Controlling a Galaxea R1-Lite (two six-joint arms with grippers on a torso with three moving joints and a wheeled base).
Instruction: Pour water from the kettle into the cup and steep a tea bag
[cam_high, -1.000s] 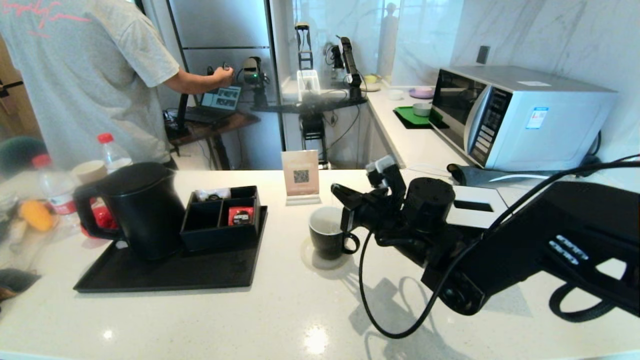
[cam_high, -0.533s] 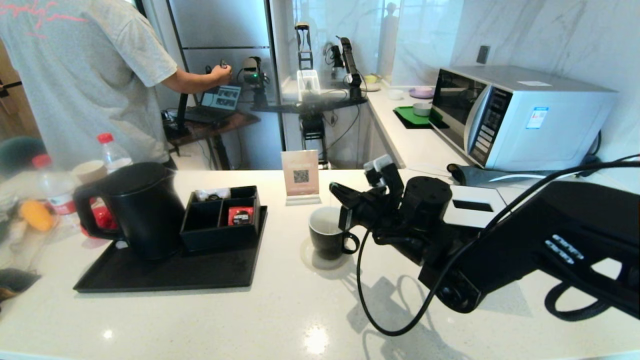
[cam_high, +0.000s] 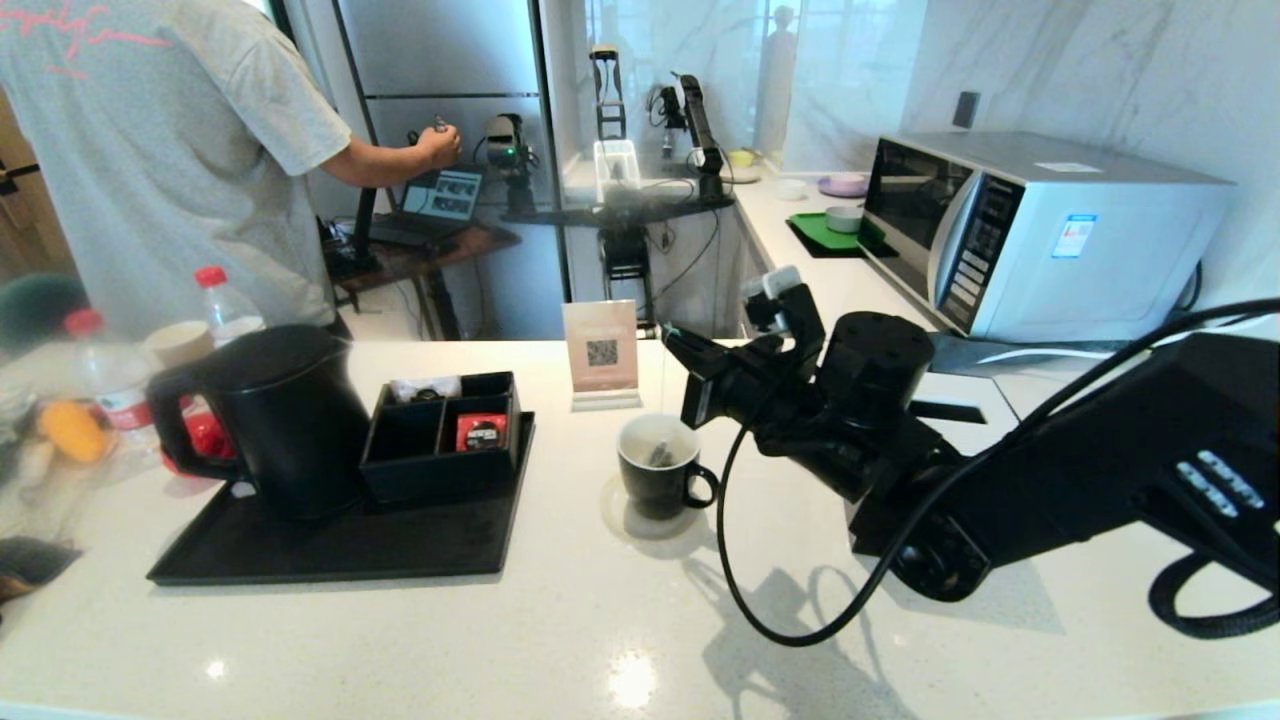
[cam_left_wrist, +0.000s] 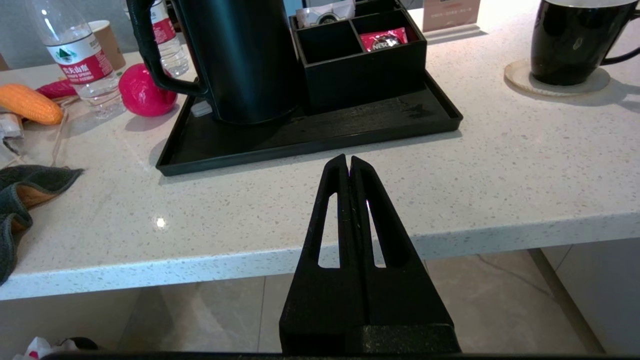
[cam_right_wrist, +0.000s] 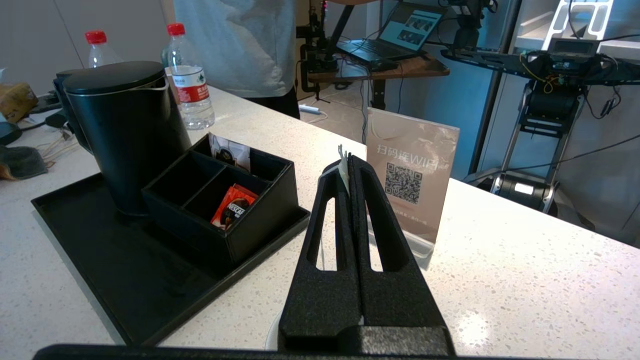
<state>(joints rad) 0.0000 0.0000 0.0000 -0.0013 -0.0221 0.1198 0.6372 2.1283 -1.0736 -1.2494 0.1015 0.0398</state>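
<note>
Pinching the tea bag tag (cam_right_wrist: 343, 167) shut, the right tool (cam_high: 672, 340) hovers right above the cup (cam_high: 656, 478) at mid bench; the bag (cam_high: 658, 455) hangs inside. Kettle (cam_high: 275, 420) stands far left.

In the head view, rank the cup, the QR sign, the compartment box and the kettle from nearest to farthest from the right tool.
From the right tool:
1. QR sign, just to its left.
2. Cup, below it.
3. Compartment box, on the tray.
4. Kettle, far left.
</note>
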